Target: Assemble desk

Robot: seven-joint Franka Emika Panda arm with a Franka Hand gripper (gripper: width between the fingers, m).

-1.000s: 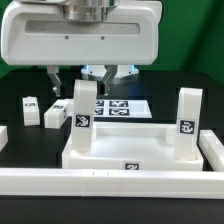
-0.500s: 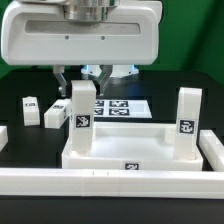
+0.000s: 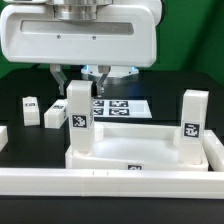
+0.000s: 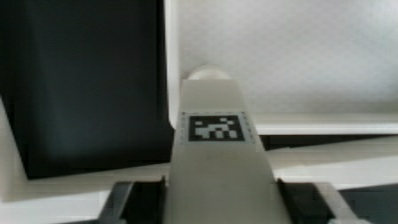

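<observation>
The white tray-like tabletop (image 3: 105, 160) lies at the front centre of the exterior view. Two white tagged legs stand upright in its corners: one on the exterior view's left (image 3: 80, 120), one on the right (image 3: 192, 118). My gripper (image 3: 82, 80) hangs over the left leg, with a finger on each side of its top. In the wrist view the leg (image 4: 217, 130) fills the space between the dark fingers (image 4: 146, 205) of the gripper (image 4: 221, 208), which is shut on it. The leg's foot in the socket is hidden.
Two loose tagged legs (image 3: 30, 106) (image 3: 53, 116) lie on the black table at the exterior view's left. The marker board (image 3: 120, 106) lies behind the tabletop. White border rails run along the front (image 3: 100, 183) and right (image 3: 214, 150).
The tabletop and its right leg have shifted slightly toward the exterior view's right and front. The gripper stays on the left leg, and the arm head has turned a little.
</observation>
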